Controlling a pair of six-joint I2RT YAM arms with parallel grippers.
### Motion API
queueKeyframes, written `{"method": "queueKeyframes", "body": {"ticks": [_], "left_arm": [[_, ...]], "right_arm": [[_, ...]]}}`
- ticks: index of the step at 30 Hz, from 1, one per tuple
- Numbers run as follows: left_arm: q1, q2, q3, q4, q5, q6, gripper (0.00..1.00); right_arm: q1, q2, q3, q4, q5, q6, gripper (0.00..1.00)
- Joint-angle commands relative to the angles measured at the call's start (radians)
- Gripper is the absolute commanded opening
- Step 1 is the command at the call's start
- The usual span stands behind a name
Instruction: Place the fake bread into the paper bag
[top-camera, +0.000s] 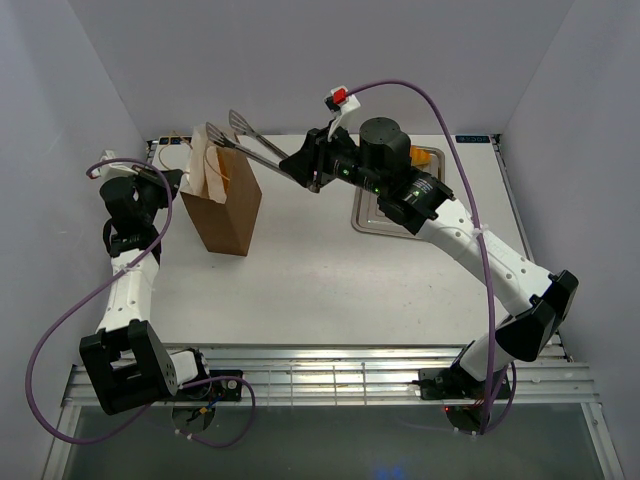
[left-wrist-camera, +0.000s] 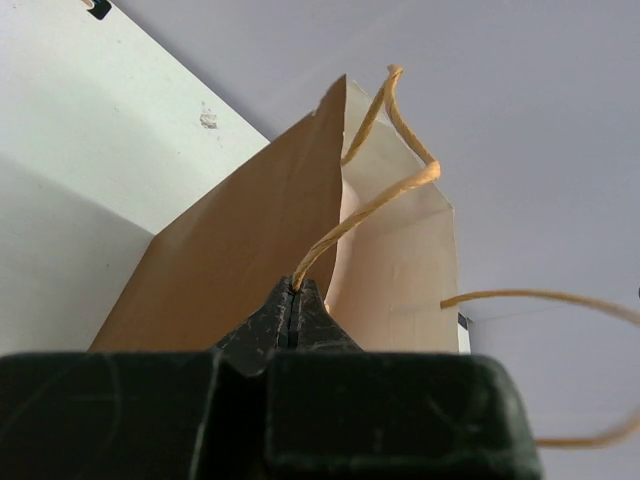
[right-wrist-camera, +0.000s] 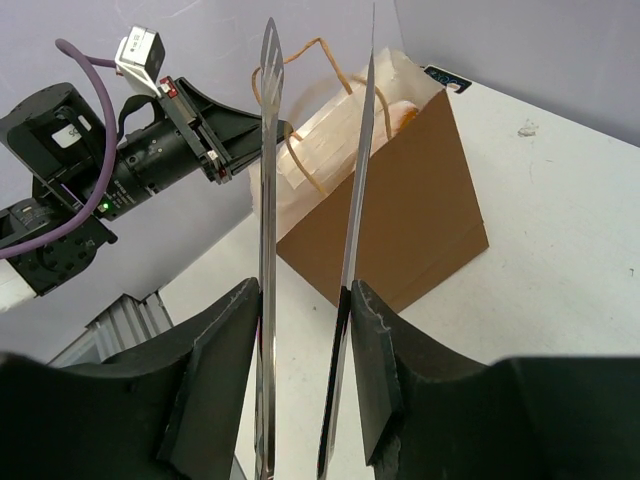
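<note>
The brown paper bag (top-camera: 222, 205) stands upright at the back left of the table. My left gripper (top-camera: 186, 178) is shut on one of its string handles (left-wrist-camera: 365, 215) and holds the mouth open; the pale inside (left-wrist-camera: 400, 270) shows. My right gripper (top-camera: 312, 172), part open, holds the silver tongs (top-camera: 250, 145), whose spread tips hang empty over the bag's mouth. In the right wrist view the tongs (right-wrist-camera: 268, 200) run between my gripper (right-wrist-camera: 305, 295) and the bag (right-wrist-camera: 400, 215), and a golden loaf (right-wrist-camera: 398, 110) shows inside the bag. Another orange loaf (top-camera: 423, 156) peeks out behind my right arm.
A flat steel tray (top-camera: 366, 213) lies at the back middle, mostly covered by my right arm. White walls close in the table at the back and both sides. The left arm (right-wrist-camera: 130, 165) stands close beside the bag.
</note>
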Motion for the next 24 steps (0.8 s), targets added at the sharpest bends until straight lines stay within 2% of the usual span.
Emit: {"method": "queueKeyframes", "body": {"ticks": [1,14,18,21,24], "left_arm": [[0.006,-0.014,-0.018,-0.035,-0.002,0.012,0.0],[0.006,-0.017,-0.021,-0.035,-0.002,0.014,0.0],[0.006,-0.017,-0.02,-0.036,0.0,0.015,0.0],[0.006,-0.018,-0.018,-0.033,0.003,0.014,0.0],[0.006,-0.018,-0.017,-0.033,0.006,0.014,0.0]], "right_arm": [[0.003,-0.02,0.024,0.072,0.015,0.002,0.47],[0.004,-0.045,0.046,0.067,0.047,-0.019,0.43],[0.0,-0.069,0.051,0.044,0.139,-0.07,0.43],[-0.028,-0.106,0.022,0.03,0.199,-0.095,0.43],[-0.118,-0.146,-0.015,0.026,0.173,-0.053,0.43]]}}
